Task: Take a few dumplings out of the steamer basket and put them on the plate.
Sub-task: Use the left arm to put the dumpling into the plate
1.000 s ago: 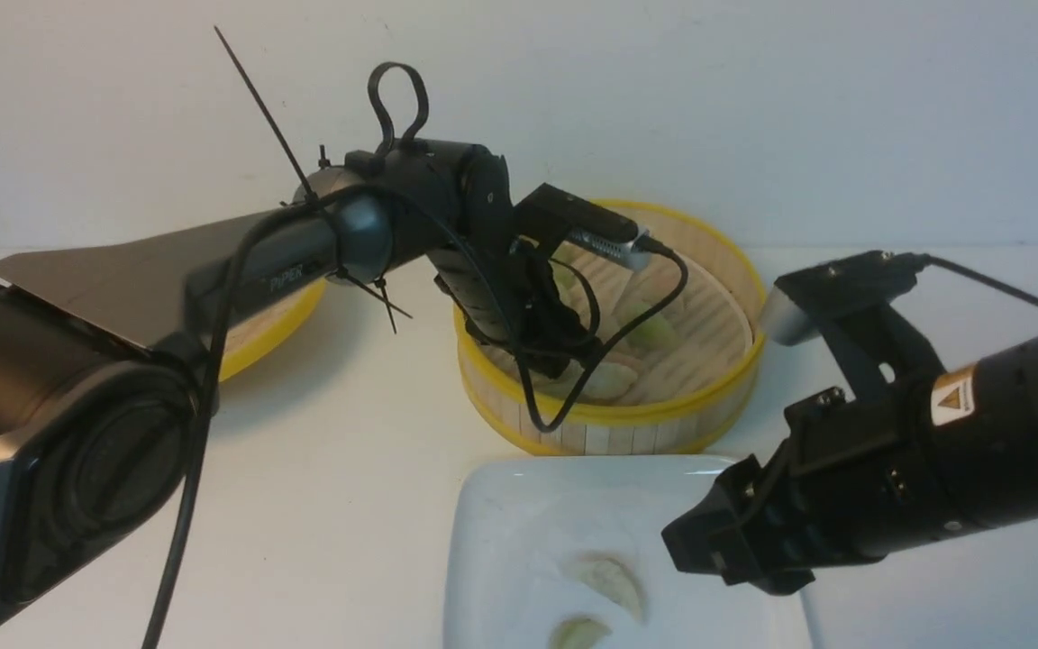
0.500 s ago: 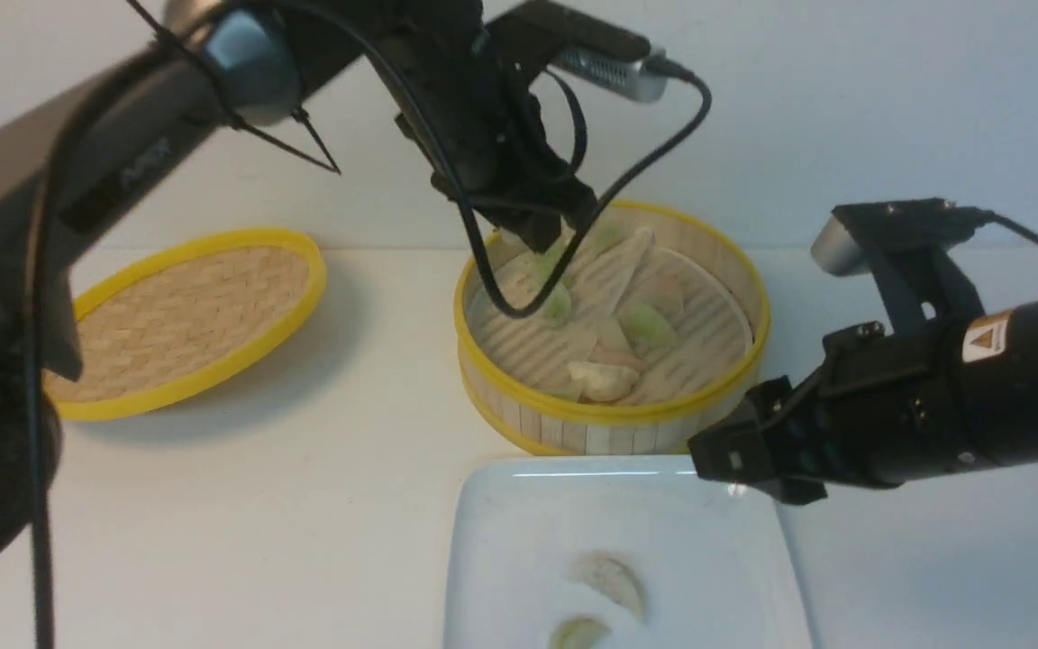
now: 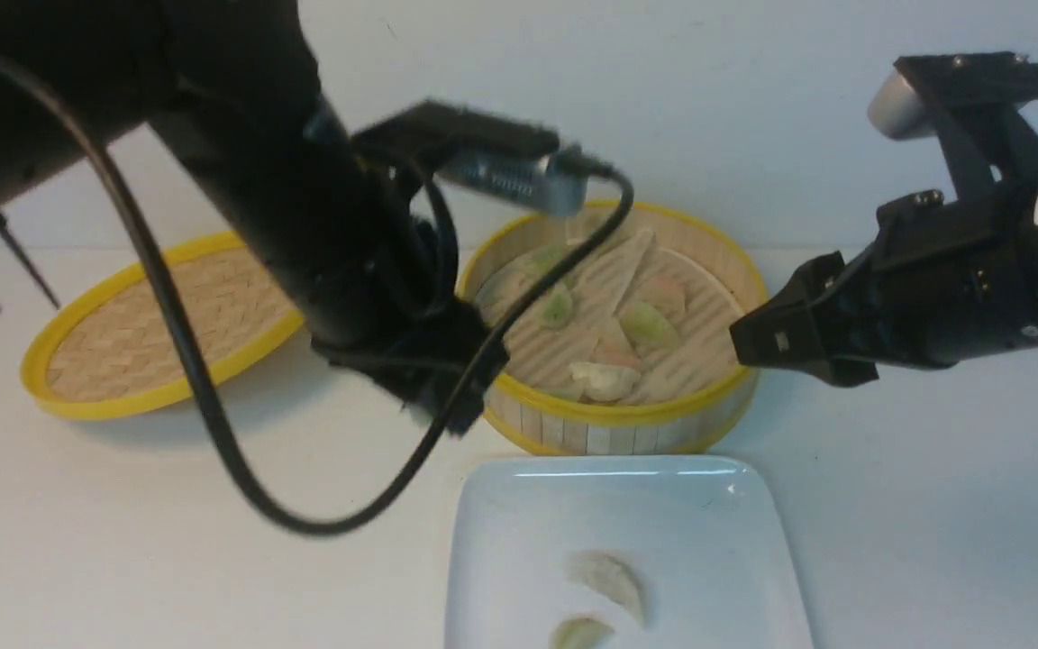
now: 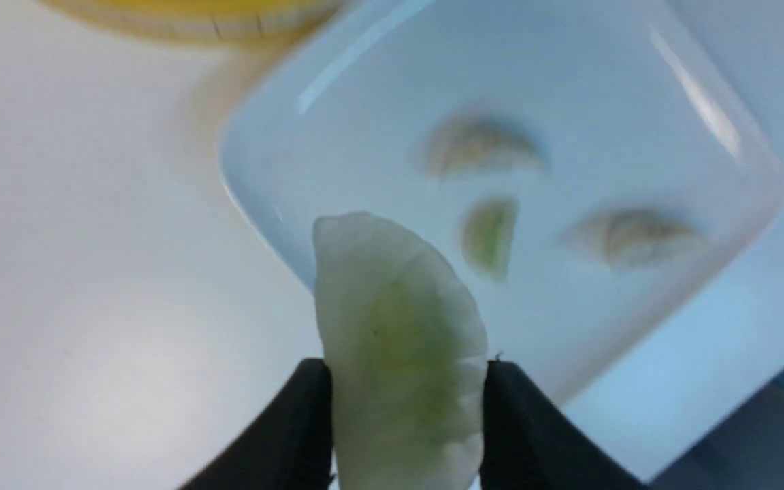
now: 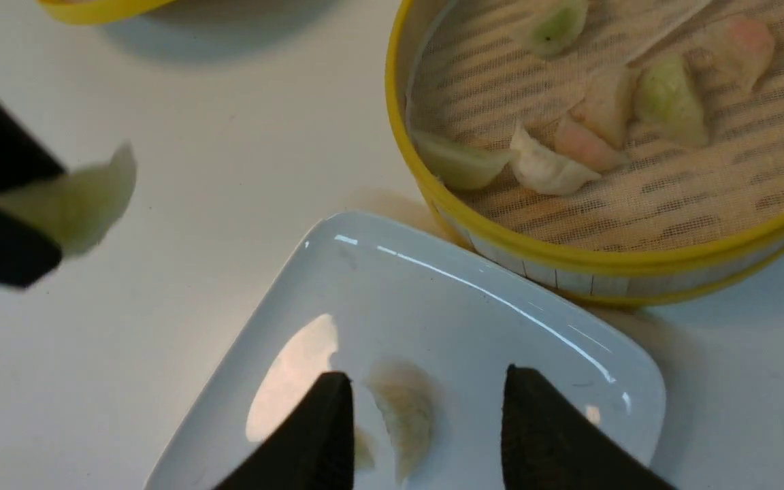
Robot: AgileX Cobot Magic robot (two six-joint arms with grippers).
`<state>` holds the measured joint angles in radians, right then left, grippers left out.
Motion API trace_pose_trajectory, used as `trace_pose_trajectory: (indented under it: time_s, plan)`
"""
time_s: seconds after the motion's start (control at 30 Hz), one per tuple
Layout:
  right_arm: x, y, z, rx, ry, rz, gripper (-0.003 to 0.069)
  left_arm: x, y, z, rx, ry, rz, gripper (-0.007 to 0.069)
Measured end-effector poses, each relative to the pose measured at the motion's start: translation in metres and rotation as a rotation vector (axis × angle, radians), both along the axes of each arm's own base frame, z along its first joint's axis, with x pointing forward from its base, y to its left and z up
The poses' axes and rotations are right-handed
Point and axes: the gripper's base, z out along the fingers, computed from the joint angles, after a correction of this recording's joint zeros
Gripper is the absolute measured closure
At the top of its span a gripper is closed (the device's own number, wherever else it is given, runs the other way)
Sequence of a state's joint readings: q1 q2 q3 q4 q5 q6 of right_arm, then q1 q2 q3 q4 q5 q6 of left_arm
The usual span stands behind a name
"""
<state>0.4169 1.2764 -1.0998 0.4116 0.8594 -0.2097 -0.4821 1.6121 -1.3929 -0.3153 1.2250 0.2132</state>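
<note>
spreading under everything is the white worktop (image 3: 122, 505), and above it the bulky left arm (image 3: 285, 207) fills the left half of the front view while the right arm (image 3: 978, 279) comes in from the right, raised in the air. next in size, the steamer basket (image 3: 627, 419) stands upright toward the back of the worktop, the flat woven lid (image 3: 159, 315) lies well apart to its left, and the square white plate (image 3: 519, 514) sits just in front of the basket, its far edge near the basket's wall. the left tool (image 4: 407, 373) is clenched on a pale green dumpling (image 4: 402, 327), one black finger (image 4: 297, 422) on each side of it, and holds it in the air above the worktop, to the left of the plate and the basket. the right tool (image 5: 427, 378) is released, its two fingers spread apart, up beside the basket's right rim; in its own wrist view the plate shows between those fingers. smallest of all, several dumplings (image 3: 645, 323) lie on the ribbed liner inside the basket, green, whitish and orange-tinted, most of them toward the near wall. three more dumplings (image 4: 480, 146) lie on the plate in the left wrist view, blurred there, while the front view catches only two of them at its lower edge.
</note>
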Motion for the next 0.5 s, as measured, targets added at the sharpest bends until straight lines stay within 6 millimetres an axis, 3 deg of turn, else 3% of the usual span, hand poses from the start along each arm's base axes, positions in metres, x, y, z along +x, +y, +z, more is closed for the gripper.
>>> trace_pose_trajectory:
  time_s: [0.1, 0.13, 0.2, 0.27, 0.5]
  plan:
    - [0.0, -0.001, 0.0, -0.011, -0.005, 0.001, 0.0376, -0.01, 0.001, -0.042, -0.006, 0.098, 0.041, 0.0376]
    - [0.0, -0.001, 0.0, -0.012, -0.005, 0.001, 0.0376, -0.011, 0.002, -0.045, -0.004, 0.1, 0.043, 0.0376]
    - [0.0, -0.001, 0.0, -0.013, -0.006, 0.001, 0.0376, -0.013, -0.002, -0.076, -0.018, 0.124, 0.059, 0.0376]
    - [0.0, -0.001, 0.0, -0.013, -0.006, 0.001, 0.0376, -0.013, -0.006, -0.094, -0.002, 0.122, 0.026, 0.0376]
    - [0.0, -0.001, 0.0, -0.012, -0.007, 0.0, 0.0376, -0.012, -0.039, -0.134, 0.011, 0.085, -0.038, 0.0376]
